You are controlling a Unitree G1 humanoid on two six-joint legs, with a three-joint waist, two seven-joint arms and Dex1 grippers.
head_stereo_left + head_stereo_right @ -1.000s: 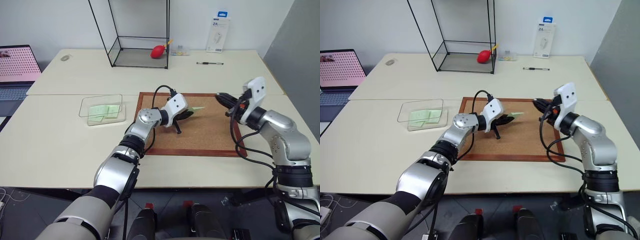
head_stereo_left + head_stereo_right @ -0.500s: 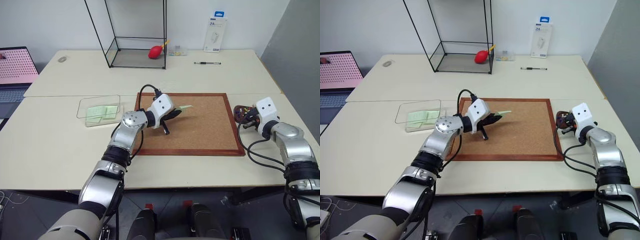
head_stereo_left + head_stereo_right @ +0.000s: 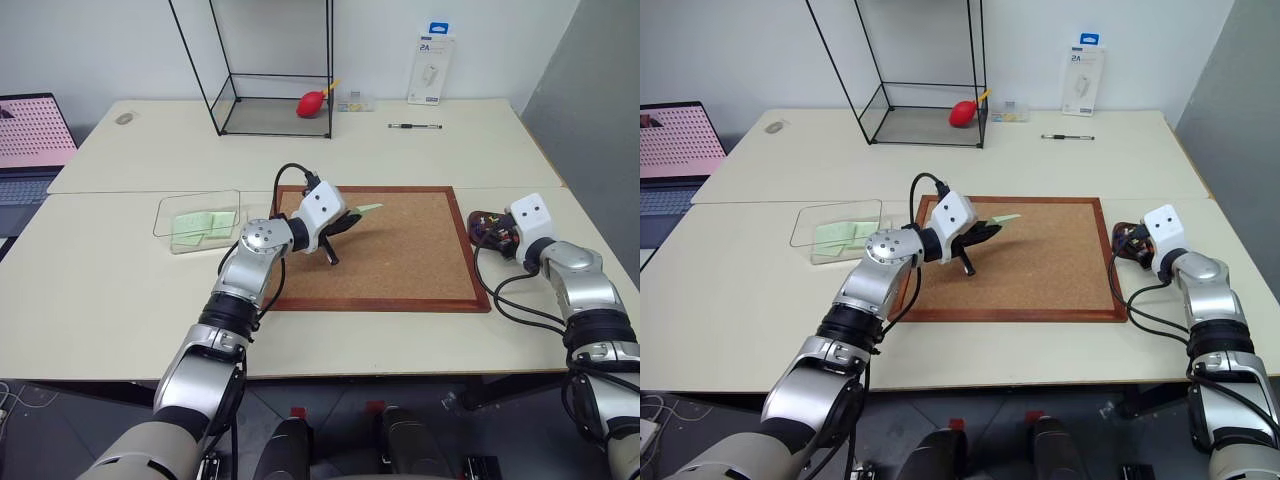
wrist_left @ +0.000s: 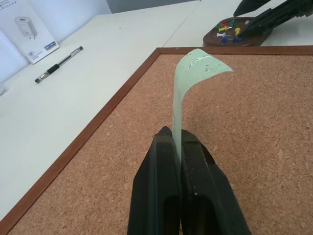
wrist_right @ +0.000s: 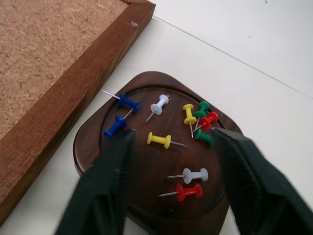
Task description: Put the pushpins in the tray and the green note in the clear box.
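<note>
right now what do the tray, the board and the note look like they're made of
Tray: glossy dark reddish-brown, probably lacquered wood or plastic. Board: speckled grainy cork in a brown wood-look frame. Note: thin pale green paper, curling over where it is pinched.

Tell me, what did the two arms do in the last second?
The right tool swung away from over the cork board, down to the tray beside it, and opened above the pushpins lying there. The left tool kept its grip on the green note and carried it slightly toward the clear box. The box, with green slips already inside, stayed put.
</note>
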